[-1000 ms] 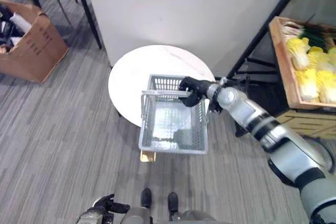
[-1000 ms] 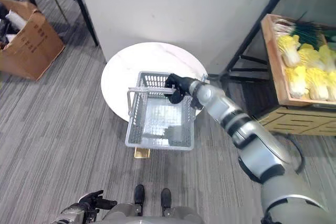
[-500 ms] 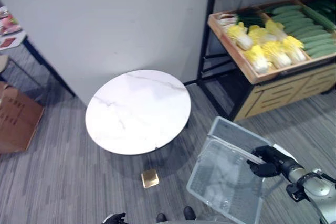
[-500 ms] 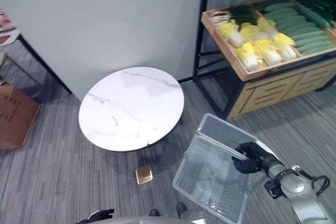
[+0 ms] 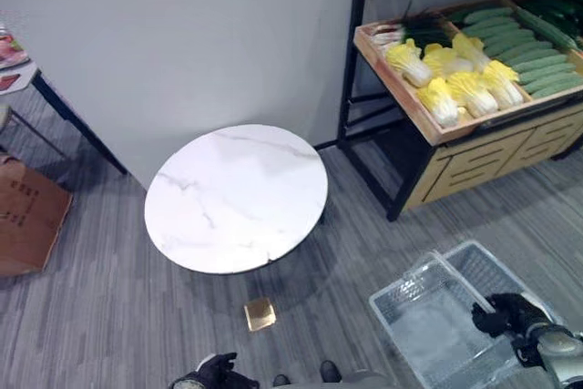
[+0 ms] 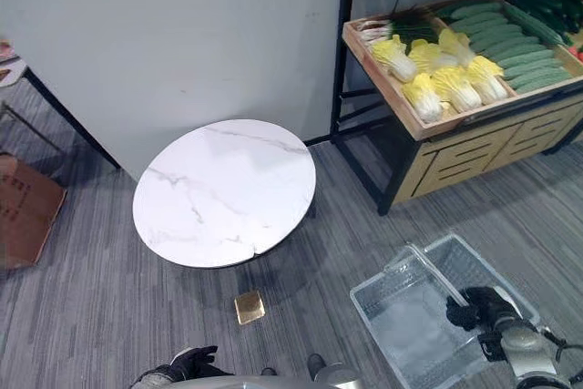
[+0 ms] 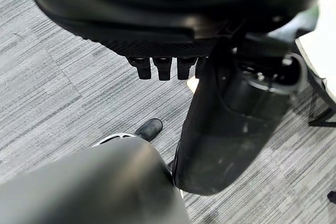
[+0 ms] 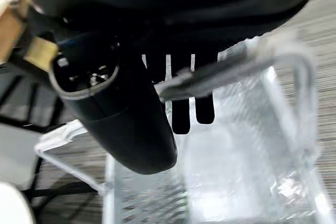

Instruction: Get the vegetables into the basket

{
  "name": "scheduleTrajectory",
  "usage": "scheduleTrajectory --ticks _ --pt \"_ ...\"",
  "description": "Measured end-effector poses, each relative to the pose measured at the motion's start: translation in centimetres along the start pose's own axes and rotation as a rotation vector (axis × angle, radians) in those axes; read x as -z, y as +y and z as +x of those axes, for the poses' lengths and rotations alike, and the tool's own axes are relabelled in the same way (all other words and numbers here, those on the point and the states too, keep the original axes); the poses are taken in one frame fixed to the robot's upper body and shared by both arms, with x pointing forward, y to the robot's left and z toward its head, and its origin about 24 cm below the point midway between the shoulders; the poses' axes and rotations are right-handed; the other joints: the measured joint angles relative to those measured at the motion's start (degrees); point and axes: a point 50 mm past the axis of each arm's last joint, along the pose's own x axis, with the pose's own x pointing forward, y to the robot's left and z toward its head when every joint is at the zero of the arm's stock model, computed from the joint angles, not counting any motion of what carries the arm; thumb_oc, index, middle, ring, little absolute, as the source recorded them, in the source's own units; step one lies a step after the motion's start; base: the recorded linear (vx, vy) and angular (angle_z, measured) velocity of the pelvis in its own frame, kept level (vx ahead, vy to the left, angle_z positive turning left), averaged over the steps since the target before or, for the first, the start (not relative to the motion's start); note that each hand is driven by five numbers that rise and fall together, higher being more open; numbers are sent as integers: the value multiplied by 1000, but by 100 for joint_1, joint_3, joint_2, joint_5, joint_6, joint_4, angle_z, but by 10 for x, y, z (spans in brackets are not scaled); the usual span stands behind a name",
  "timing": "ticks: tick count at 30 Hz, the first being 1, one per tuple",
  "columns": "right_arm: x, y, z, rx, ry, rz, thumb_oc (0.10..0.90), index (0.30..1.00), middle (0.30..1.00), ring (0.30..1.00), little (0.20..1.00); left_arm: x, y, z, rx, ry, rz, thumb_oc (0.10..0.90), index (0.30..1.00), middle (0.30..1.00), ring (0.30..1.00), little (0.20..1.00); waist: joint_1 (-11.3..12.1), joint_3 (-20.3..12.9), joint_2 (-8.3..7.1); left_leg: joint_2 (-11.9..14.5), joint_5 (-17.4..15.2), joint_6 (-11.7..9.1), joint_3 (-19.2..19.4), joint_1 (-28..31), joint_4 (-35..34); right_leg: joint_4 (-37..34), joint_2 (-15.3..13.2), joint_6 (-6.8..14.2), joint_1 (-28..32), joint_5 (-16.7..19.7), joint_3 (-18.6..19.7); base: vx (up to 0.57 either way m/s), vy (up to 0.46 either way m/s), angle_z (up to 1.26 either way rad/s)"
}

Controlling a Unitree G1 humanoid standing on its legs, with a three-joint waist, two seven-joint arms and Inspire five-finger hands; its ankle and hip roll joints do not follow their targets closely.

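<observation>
I am holding the basket [image 5: 437, 325] by its handle [image 8: 231, 69] at the lower right of the frame, above the grey carpet [image 5: 118, 307]. My right hand [image 5: 506, 314] is curling its fingers [image 8: 181, 114] around this handle, and the basket is hanging tilted under it with nothing inside. The vegetables are lying in the wooden crate [image 5: 410, 97] at the upper right: yellow cabbages [image 5: 455, 79] in the near part, green cucumbers [image 5: 524, 38] beside them. The round white table [image 5: 237, 198] is standing in the middle of the frame, a small gold square [image 5: 260, 313] on the carpet just below it. My left hand [image 5: 214, 373] is hanging at the bottom edge with relaxed fingers, holding nothing. A cardboard box [image 5: 27, 216] is sitting at the left edge.
</observation>
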Motion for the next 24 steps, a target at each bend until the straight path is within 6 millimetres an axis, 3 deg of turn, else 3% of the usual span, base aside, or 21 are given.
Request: scheduleTrajectory --ticks 7,14,24 --pt "34 55 4 -43 131 278 400 300 300 300 300 0 1 0 -10 0 10 900 1000 1000 1000 1000 152 21 0 -14 -3 1 -51 -18 0 -3 -20 12 2 -43 -64 -5 1 5" --pt "72 73 -5 -29 296 415 400 300 300 300 300 -3 4 0 -16 -7 33 900 1000 1000 1000 1000 217 40 -29 -50 -31 39 -102 2 1 -2 -63 12 46 -99 -140 31 -9 4" --pt "75 108 -9 -104 329 437 400 300 300 300 300 -8 5 1 -14 -18 96 900 1000 1000 1000 1000 229 64 -66 -62 -78 56 -40 73 21 1 -64 3 92 -95 -34 10 17 -4"
